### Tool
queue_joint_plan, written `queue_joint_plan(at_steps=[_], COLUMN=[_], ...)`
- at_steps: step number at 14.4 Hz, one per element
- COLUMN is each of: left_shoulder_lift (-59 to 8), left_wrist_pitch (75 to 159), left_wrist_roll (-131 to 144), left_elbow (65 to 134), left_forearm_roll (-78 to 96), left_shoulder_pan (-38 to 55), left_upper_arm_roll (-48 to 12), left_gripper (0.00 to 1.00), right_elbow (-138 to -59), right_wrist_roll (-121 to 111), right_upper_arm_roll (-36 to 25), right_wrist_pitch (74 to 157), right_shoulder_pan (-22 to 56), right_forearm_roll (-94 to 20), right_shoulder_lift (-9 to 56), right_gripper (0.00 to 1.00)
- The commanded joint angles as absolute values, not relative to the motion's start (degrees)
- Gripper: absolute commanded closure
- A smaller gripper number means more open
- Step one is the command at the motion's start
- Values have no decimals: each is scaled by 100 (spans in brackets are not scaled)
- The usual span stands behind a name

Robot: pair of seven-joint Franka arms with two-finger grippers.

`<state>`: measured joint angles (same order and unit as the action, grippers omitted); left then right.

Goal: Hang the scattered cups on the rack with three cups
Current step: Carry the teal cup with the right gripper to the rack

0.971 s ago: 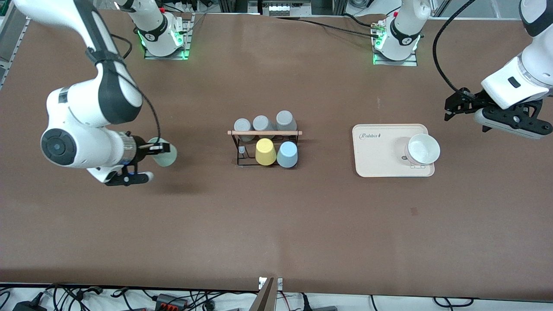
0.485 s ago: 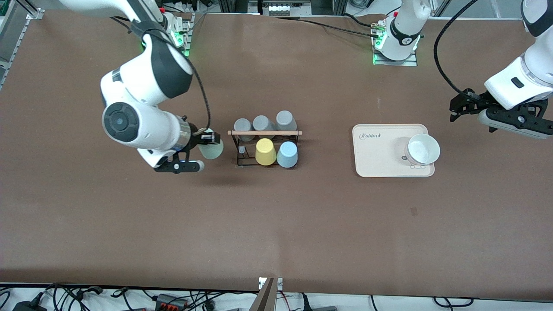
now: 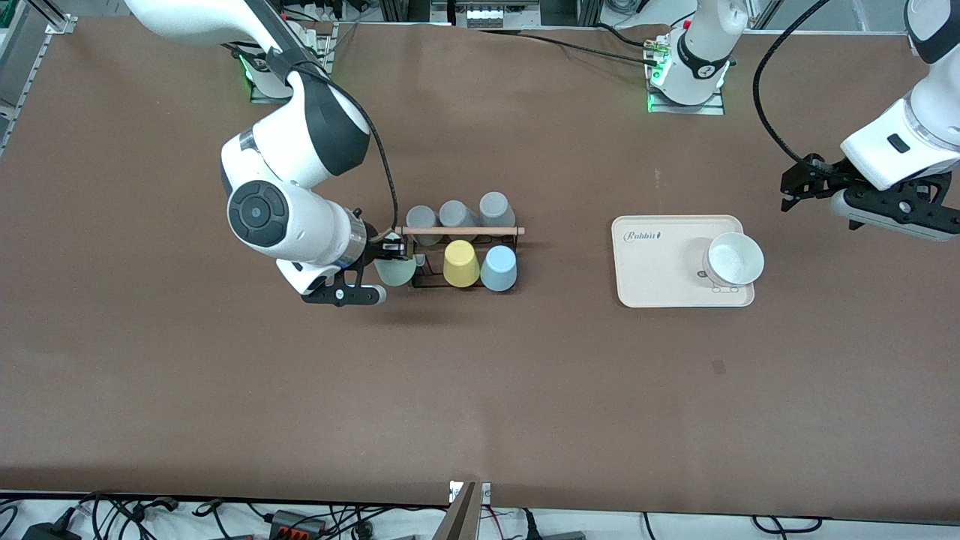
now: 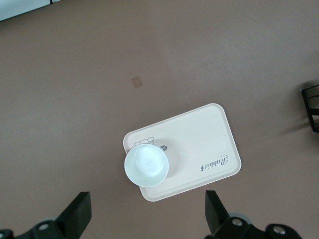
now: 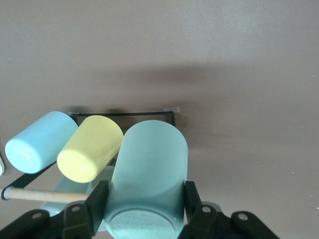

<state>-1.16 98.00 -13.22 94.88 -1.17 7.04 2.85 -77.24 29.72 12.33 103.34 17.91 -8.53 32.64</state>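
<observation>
My right gripper (image 3: 388,261) is shut on the pale mint green cup (image 3: 397,271), held upside down at the rack's end toward the right arm. In the right wrist view the mint cup (image 5: 149,164) sits between the two fingers (image 5: 97,199), with the right gripper (image 5: 144,204) round its base. The black wire rack (image 3: 427,285) has a wooden dowel (image 3: 459,231) across the top. Three grey cups (image 3: 454,214) hang on it, with the light blue cup (image 3: 499,268) and a yellow cup (image 3: 460,264). My left gripper (image 3: 791,191) waits open, its fingertips wide apart (image 4: 147,216).
A beige tray (image 3: 652,270) with a white bowl (image 3: 735,259) lies toward the left arm's end of the table; the left wrist view shows the tray (image 4: 199,144) and bowl (image 4: 146,165) below it. In the right wrist view, the yellow cup (image 5: 92,149) and blue cup (image 5: 37,142) lie beside the held cup.
My right arm has carried the mint green cup from the right arm's end of the table up to the rack. The left arm has hardly moved.
</observation>
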Motion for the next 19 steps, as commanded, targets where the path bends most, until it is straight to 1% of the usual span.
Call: queue_joint_plan(at_steps=[1,5,13,19], left_shoulder_lift=[-53,-53,-53,-53], left_wrist_pitch=[9791,9791,9791,9791], left_wrist_roll=[-1468,-1468,-1477,-1494], left_elbow=[9475,9475,9483,9475], left_forearm_roll=[-167,-167,-167,-167], left_shoulder_pan=[677,677,677,677], left_upper_arm_roll=[264,264,264,264], left_gripper=[0,0,0,0], right_elbow=[-7427,-7427,-7436,-7436], right_wrist_roll=[3190,3234,3252,3278], right_upper_arm_roll=[1213,1213,1204,1204], right_wrist_pitch=[10292,10275,10292,10872], right_shoulder_pan=[1907,2108,2127,2197], right_forearm_roll=[-932,-932,-958,-958], right_shoulder_lift=[3480,3577,3893,4157], right_gripper=[100,100,100,100])
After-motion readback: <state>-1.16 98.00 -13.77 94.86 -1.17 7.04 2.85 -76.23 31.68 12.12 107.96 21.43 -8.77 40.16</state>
